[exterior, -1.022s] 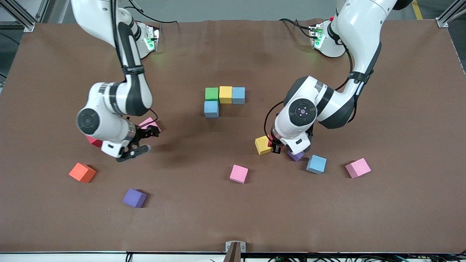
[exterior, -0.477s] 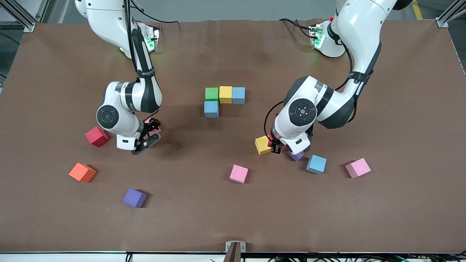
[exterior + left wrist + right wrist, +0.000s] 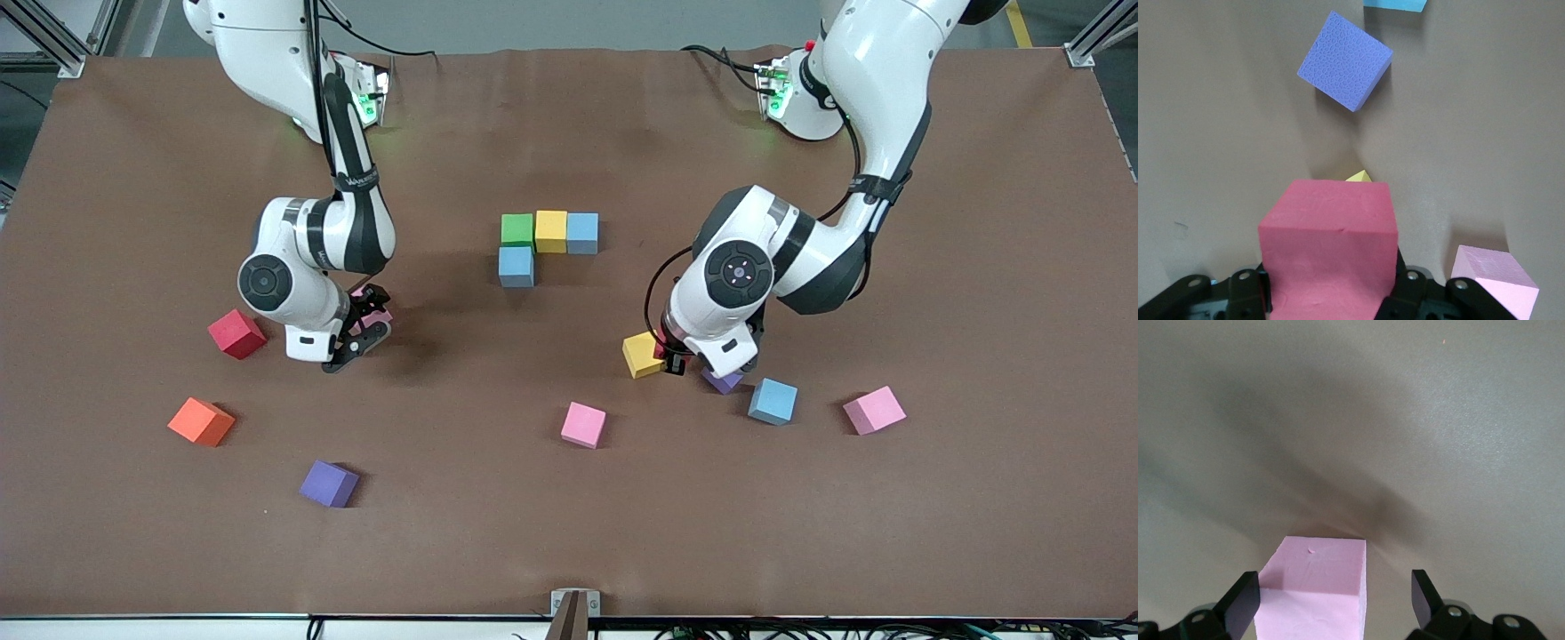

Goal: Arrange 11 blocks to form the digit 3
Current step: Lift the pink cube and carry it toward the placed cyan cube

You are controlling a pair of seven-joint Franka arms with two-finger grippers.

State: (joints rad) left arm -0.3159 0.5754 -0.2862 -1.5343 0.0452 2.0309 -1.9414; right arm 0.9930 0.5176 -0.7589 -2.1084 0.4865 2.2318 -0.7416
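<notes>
Nearest cubes: a purple cube [image 3: 329, 484] lies closest to the front camera, the orange cube [image 3: 201, 421] a little farther, toward the right arm's end.
Middle row: a pink cube [image 3: 583, 424], a blue cube [image 3: 773, 401] and a second pink cube [image 3: 874, 409] lie apart from each other.
Left gripper [image 3: 677, 359]: raised over the table between a yellow cube [image 3: 642, 355] and a second purple cube [image 3: 722, 380]; its fingers pinch a red cube [image 3: 1329, 250].
Right gripper [image 3: 360, 327]: fingers spread wide, one on each side of a third pink cube [image 3: 1315, 592], not yet closing on it.
Loose red cube [image 3: 236, 333]: beside the right gripper, toward the right arm's end.
Digit 3 [image 3: 544, 244]: only begun; green, yellow and blue cubes touch in one bar, and one more blue cube touches the green one on its nearer side.
Risk, left: little; the yellow cube sits well below the held red cube, so I think a sideways move can pass over it.
Risk, right: the pink cube looks off centre between the fingers, so closing may turn it.
Writing: some small letters on the right arm's forearm, too small to read.
</notes>
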